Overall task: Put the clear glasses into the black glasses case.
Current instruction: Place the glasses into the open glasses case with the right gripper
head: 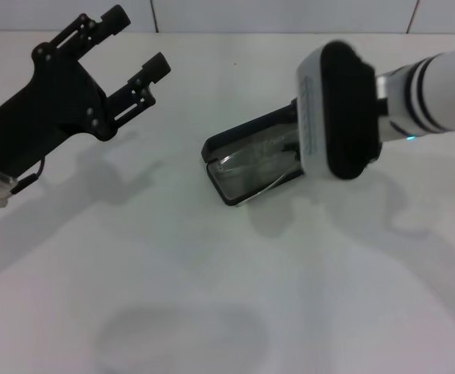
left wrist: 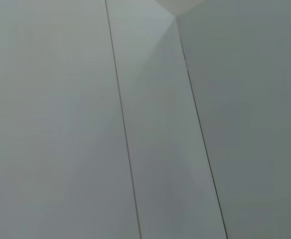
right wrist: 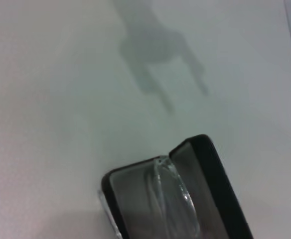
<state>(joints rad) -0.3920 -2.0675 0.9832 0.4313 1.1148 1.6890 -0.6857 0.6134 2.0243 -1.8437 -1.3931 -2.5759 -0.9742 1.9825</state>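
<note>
The glasses (head: 252, 162) are lying in the open case (head: 235, 144), right under the right arm; its grip is hidden. The left gripper (head: 132, 53) is hanging spread wide, well apart.

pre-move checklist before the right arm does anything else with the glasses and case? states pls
1. Black glasses case open: ok, lid up, lining visible in the right wrist view.
2. Clear glasses inside the case: ok, lens lies across the open tray; whether fully seated, cannot tell.
3. Right gripper position: ok, directly over the case's far end; fingers hidden by the wrist housing, so grip state cannot tell.
4. Left gripper out of the way: ok, raised at the table's left, fingers open, holding nothing.
5. Glasses arms tucked within the case rim: cannot tell.
</note>
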